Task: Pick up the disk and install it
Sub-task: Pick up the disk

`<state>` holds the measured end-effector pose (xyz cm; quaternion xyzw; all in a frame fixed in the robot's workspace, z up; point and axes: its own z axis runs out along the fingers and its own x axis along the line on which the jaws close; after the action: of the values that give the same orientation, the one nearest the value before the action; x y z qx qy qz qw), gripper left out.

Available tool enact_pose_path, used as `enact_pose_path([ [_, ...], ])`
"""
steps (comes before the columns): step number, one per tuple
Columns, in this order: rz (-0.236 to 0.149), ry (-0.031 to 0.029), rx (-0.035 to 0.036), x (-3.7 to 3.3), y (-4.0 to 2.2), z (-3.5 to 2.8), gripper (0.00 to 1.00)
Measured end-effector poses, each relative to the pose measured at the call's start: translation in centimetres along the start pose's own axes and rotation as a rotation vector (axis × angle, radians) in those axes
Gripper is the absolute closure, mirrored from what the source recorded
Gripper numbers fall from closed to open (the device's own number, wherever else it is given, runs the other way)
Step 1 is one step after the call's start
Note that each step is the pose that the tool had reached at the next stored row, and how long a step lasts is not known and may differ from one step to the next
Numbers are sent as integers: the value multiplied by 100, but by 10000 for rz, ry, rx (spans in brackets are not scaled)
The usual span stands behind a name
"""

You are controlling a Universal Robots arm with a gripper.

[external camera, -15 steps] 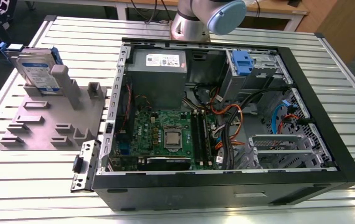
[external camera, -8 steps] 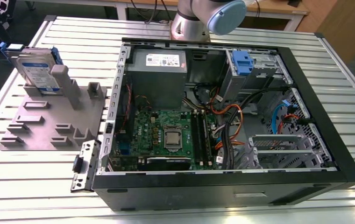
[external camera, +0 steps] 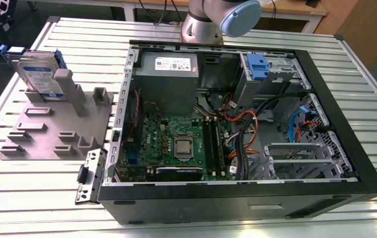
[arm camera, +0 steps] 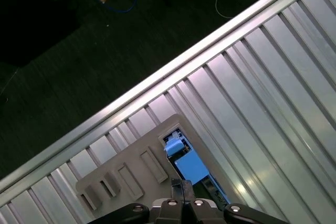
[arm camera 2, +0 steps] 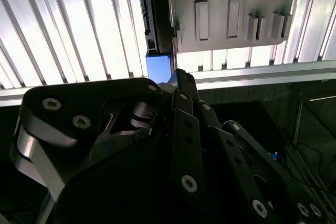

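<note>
First wrist view: closest to the lens, the black metal two-finger gripper [arm camera: 181,184] hangs with its fingertips pressed together and nothing between them. It is poised above the disk [arm camera: 185,165], a flat silver hard drive in a blue plastic carrier, seen from overhead with its blue end up. The drive stands on edge in a slot of a grey plastic fixture plate [arm camera: 126,158], which lies on the ribbed aluminium table [arm camera: 273,103]. Past the table's edge is dark floor [arm camera: 79,66].

In the second wrist view the closed gripper [arm camera 2: 181,77] lines up with the disk's blue end [arm camera 2: 158,66] (apart from it, not touching).

In the exterior view, the open black desktop computer case [external camera: 241,196] lies on its side nearest the camera, its green motherboard [external camera: 168,134] exposed. To the exterior view's left the plate [external camera: 43,134] rests beside the case, with the disk [external camera: 39,77] upright at its far end, label showing. Deeper in the case, a second blue-tabbed carrier [external camera: 257,67] sits near the grey power supply box [external camera: 168,74]. Behind the case rises the silver robot arm [external camera: 208,25].
</note>
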<state>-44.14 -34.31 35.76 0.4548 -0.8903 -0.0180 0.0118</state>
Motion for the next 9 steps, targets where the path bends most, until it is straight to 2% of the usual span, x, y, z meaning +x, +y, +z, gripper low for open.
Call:
enact_pose_path([
  [9, -108, 4, 1, 0, 0, 0, 89],
])
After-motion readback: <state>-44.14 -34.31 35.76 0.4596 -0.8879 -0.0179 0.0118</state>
